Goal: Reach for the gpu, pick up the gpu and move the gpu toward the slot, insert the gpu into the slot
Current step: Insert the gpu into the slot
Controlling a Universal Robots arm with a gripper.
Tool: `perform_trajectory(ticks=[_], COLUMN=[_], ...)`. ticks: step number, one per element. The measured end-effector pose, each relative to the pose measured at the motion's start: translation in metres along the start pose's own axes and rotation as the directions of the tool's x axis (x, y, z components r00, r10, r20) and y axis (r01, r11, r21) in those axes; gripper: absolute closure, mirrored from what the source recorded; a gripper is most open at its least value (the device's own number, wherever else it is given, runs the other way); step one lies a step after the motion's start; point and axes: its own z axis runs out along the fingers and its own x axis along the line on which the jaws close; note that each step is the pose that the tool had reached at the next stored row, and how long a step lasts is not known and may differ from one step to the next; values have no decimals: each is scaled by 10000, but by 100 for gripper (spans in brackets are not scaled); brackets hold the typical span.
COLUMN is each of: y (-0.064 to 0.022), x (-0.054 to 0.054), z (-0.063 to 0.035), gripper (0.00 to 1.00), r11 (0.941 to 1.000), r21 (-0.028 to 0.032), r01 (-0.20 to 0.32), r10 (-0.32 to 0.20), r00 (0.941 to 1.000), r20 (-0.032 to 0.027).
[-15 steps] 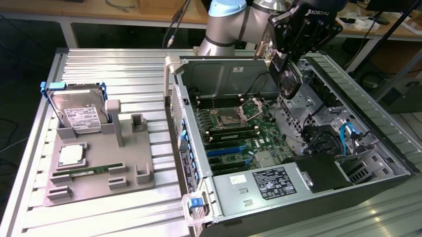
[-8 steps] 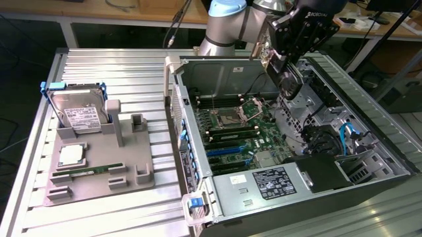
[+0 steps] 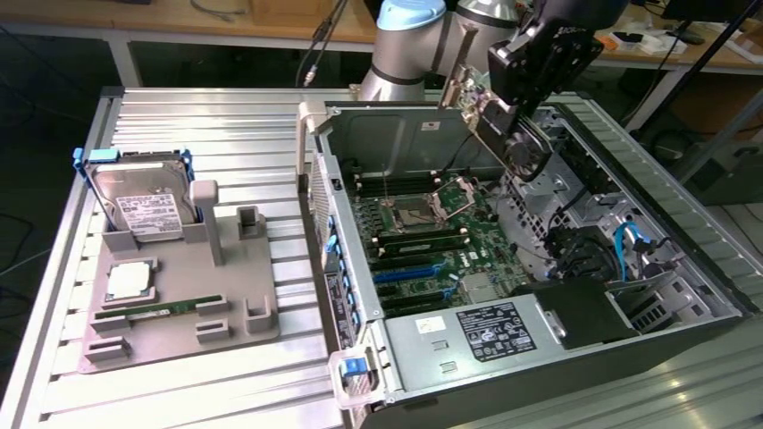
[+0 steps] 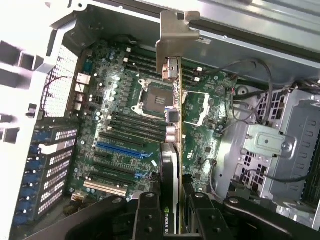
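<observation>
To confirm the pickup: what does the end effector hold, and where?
The thin black card with silvery metal bracket, gripped near the middle of its length.

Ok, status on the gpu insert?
Gripper shut on the gpu, edge-on between its fingers. Card hangs over the motherboard, not yet in the slot. Nothing seen between them.

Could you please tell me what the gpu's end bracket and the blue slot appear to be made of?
The gpu ends in a bracket that looks like bare sheet metal: dull silvery grey, thin, with a bent tab. The slot is probably moulded plastic: uniform bright blue, faintly glossy, with a long groove.
</observation>
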Motion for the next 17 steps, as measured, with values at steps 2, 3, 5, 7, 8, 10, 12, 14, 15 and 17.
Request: perform_trajectory(ticks=[2,3,5,7,8,10,12,14,15,17], y=[-1,-1,-2,-3,-4,-6,-7,-8,-8,-9], x=[1,1,1,2,3,3,4,5,5,6], z=[16,24,39,59,65,86,109,125,130,148], gripper=[73,73,73,73,73,73,73,73,73,73], r11=[9987,9970,9909,9842,9822,9743,9651,9557,9510,9374], r21=[-17,-26,-47,-64,-68,-82,-98,-113,-118,-136], r01=[502,780,1344,1770,1877,2250,2617,2941,3088,3480], r10=[-502,-780,-1345,-1770,-1878,-2251,-2618,-2942,-3089,-3481], r00=[9987,9970,9909,9842,9822,9743,9651,9557,9510,9374], r20=[-19,-29,-48,-61,-64,-77,-88,-96,-101,-110])
